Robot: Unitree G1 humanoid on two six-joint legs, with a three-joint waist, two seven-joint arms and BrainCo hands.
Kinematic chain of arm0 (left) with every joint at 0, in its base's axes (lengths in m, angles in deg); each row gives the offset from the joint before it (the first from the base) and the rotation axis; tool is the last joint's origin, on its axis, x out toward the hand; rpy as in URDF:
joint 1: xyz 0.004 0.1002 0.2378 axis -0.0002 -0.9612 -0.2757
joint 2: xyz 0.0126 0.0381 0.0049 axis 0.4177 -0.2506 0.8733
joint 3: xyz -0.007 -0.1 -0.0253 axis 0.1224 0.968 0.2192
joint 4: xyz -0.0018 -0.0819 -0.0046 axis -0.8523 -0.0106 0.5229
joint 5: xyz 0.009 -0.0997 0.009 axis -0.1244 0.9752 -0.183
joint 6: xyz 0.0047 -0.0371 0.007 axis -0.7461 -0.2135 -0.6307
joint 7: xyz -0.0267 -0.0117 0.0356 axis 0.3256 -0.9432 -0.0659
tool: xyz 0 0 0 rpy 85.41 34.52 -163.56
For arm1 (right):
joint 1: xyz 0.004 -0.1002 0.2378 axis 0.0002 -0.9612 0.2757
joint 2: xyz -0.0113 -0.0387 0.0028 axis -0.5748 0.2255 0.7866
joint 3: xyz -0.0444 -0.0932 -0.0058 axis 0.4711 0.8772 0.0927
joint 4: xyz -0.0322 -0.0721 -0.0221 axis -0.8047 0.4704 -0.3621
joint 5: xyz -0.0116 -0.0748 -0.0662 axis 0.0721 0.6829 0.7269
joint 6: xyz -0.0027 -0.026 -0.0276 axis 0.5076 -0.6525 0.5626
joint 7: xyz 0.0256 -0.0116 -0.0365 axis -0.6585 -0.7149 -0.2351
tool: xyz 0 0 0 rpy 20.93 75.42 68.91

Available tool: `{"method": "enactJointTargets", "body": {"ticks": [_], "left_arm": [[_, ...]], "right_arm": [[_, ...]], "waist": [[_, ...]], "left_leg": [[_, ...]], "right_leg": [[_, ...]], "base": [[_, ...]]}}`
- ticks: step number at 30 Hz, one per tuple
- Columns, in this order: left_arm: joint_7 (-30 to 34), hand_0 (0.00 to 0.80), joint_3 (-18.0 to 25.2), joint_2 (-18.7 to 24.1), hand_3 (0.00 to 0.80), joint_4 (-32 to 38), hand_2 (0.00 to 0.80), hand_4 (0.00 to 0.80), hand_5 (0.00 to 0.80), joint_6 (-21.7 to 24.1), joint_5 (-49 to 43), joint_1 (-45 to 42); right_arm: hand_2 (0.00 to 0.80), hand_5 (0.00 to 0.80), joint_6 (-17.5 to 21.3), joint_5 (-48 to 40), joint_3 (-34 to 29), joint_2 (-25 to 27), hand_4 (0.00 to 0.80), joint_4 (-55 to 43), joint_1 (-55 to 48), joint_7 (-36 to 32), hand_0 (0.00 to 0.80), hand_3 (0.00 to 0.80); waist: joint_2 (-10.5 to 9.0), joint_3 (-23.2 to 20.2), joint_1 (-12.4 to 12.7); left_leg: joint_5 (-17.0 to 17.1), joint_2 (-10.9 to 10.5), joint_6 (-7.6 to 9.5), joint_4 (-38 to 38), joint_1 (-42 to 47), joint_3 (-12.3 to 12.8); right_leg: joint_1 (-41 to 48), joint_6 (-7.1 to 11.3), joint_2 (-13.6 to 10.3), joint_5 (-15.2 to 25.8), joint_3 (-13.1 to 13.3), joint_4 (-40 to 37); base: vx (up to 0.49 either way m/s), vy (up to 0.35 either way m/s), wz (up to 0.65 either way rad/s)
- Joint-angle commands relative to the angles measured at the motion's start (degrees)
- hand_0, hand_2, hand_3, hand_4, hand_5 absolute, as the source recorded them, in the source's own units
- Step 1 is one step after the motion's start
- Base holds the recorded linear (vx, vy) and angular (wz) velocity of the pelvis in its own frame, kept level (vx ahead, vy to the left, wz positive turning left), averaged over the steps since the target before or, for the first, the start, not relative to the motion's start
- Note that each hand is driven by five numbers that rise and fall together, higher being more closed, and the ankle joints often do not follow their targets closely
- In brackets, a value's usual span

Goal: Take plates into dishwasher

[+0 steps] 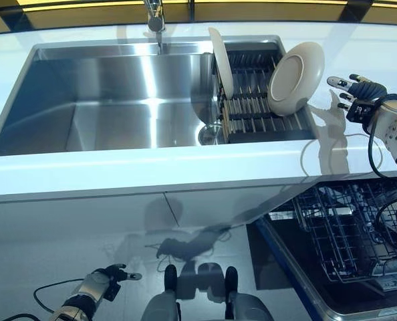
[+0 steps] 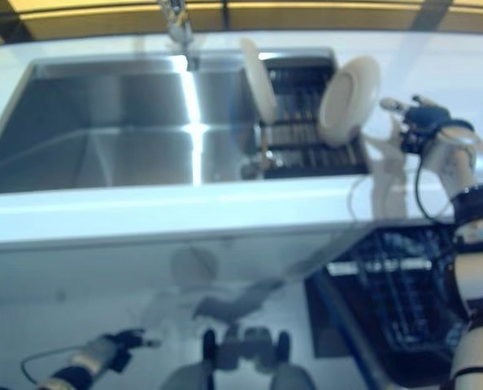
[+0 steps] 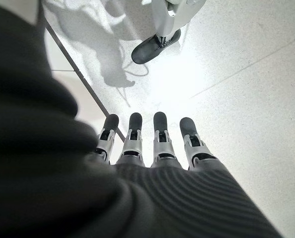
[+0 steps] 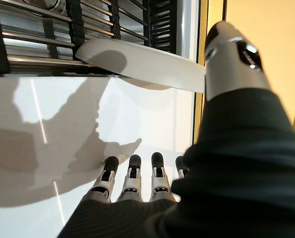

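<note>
So the right robot hand is hovering over the white bench just beside the round cream ceramic plate, fingers spread wide and holding nothing, while that plate is leaning tilted in the black slatted drying rack inside the steel sink, with a second white plate standing upright near it. I'm guessing it's stiff, glossy, slippery and chippable, so pinching the raised outer rim looks like the best bet, and the left robot hand is just hanging low with relaxed fingers, empty

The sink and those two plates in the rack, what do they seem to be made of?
The sink looks like brushed stainless steel: grey, with streaky bright reflections. The two plates, one upright and one leaning, look like glazed ceramic, off-white and smooth, though hard plastic cannot be ruled out.
</note>
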Motion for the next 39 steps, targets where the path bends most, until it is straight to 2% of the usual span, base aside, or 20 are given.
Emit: {"method": "enactJointTargets", "body": {"ticks": [1, 9, 22, 39], "left_arm": [[-0.4, 0.0, -2.5, 1.1, 0.0, -2.4, 0.0, 0.0, 0.0, -0.8, 1.9, 3.4], [-0.3, 0.0, -2.5, 0.9, 0.0, -2.8, 0.0, 0.0, 0.0, -0.8, 2.2, 3.5], [0.0, 0.0, -2.3, 0.1, 0.0, -3.9, 0.0, 0.0, 0.0, -0.8, 1.3, 2.6], [-0.9, 0.0, -2.9, -0.1, 0.0, -3.1, 0.0, 0.0, 0.0, -1.0, 3.2, 3.6]], "right_arm": [[0.0, 0.0, 4.0, 0.3, 4.0, 1.4, 0.0, -2.4, 8.2, 1.2, 0.0, 0.0], [0.0, 0.0, 5.1, -0.3, 4.2, 0.0, 0.0, -3.6, 8.6, 1.3, 0.0, 0.0], [0.0, 0.0, 3.8, 0.4, 3.5, -1.1, 0.0, -5.8, 8.0, 1.7, 0.0, 0.0], [0.0, 0.0, 3.6, 0.1, 4.6, -2.3, 0.0, -4.3, 9.0, 2.8, 0.0, 0.0]], "waist": [[-0.6, -1.9, 1.4], [-0.61, -1.8, 1.6], [-1.05, -3.1, 1.7], [-0.63, -1.6, 2.0]], "left_leg": [[-3.3, 0.2, -1.08, -0.1, 2.0, -0.2], [-3.3, 0.2, -1.17, -0.1, 2.3, -0.2], [-3.6, 0.3, -1.23, -0.1, 3.5, 0.1], [-3.4, 0.1, -1.07, -0.1, 2.8, -0.2]], "right_leg": [[-0.4, 2.82, -1.1, 0.5, 0.6, 0.0], [0.1, 2.71, -1.1, 0.2, 0.5, 0.0], [1.4, 2.83, -1.2, -0.3, 0.3, 0.0], [0.8, 2.68, -1.2, -0.1, 0.3, 0.0]], "base": [[0.0, 0.0, 0.0], [0.0, 0.0, 0.0], [0.008, 0.0, 0.0], [0.001, 0.0, 0.0]]}}
